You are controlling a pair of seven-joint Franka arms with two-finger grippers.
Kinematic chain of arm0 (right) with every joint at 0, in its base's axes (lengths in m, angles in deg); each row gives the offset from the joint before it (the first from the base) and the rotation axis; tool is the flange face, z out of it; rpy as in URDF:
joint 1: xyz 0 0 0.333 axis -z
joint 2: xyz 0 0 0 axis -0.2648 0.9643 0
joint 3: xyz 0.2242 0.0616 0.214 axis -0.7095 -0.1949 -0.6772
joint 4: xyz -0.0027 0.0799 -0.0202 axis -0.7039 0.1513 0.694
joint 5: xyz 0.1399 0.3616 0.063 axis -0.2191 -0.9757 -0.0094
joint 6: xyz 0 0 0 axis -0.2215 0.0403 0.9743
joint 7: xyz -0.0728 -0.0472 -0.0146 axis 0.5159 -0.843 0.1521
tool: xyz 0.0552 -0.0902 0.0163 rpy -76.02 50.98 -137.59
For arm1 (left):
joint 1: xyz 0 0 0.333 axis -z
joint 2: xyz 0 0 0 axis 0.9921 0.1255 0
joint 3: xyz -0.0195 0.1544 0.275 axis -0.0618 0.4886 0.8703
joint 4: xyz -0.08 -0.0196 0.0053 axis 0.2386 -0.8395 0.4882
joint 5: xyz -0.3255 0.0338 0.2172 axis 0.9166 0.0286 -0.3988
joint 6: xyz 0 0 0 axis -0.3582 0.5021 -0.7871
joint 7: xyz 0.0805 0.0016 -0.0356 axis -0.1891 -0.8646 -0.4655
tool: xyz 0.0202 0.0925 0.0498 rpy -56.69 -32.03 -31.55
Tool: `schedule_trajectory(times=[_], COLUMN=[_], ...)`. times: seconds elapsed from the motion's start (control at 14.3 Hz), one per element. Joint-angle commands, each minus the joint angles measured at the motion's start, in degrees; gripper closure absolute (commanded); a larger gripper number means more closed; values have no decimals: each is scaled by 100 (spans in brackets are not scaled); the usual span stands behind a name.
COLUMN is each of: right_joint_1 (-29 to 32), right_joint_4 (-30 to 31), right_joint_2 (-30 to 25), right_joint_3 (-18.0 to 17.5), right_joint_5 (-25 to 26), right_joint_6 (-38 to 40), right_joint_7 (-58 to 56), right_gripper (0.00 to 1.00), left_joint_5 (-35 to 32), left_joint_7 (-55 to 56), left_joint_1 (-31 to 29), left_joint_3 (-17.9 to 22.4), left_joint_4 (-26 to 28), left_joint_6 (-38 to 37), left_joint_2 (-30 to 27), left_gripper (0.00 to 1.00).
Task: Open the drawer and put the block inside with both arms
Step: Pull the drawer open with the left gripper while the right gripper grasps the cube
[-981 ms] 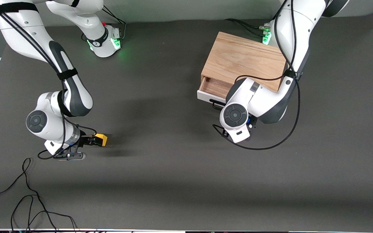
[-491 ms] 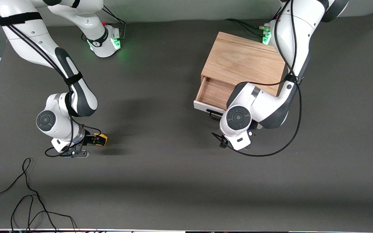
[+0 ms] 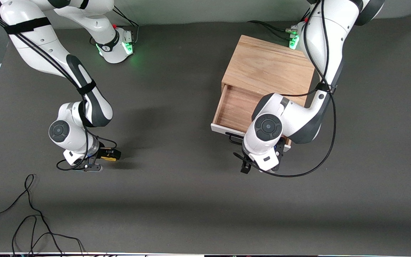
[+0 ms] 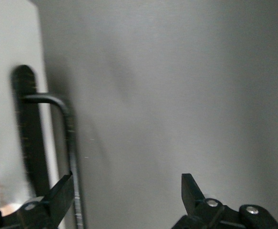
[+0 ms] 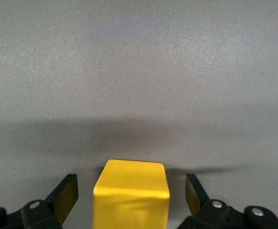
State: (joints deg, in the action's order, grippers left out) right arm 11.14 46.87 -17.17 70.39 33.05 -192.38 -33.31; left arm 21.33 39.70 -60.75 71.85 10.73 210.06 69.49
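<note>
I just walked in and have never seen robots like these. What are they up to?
The two arms share one job: open the drawer and put the block in it. The drawer is pulled out of the cabinet, and the left gripper is at its handle, fingers open, the handle by one fingertip. The right gripper is low at the block toward the right arm's end of the table, open fingers either side, not yet gripping.

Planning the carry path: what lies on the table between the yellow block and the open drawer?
Nothing: in the front view, only bare dark table lies between the block, set between the right claw's open fingers, and the drawer.
</note>
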Motion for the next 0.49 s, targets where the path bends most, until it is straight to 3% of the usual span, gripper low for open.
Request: schedule_trajectory(times=[0.0,0.21,0.42], right_joint_1=[-44,-44,-53], right_joint_4=[27,27,27], right_joint_2=[47,100,126], right_joint_3=[29,29,29], right_joint_5=[53,53,53], right_joint_6=[-134,-169,-222], right_joint_7=[161,161,161], right_gripper=[0,0,4], left_joint_5=[-297,-849,-879], left_joint_7=[87,-114,-1620], left_joint_1=[37,28,-286], left_joint_3=[23,128,41], left_joint_4=[-518,-1045,-1161], left_joint_6=[61,-104,-1034], left_joint_2=[132,45,-394], left_gripper=[0,0,0])
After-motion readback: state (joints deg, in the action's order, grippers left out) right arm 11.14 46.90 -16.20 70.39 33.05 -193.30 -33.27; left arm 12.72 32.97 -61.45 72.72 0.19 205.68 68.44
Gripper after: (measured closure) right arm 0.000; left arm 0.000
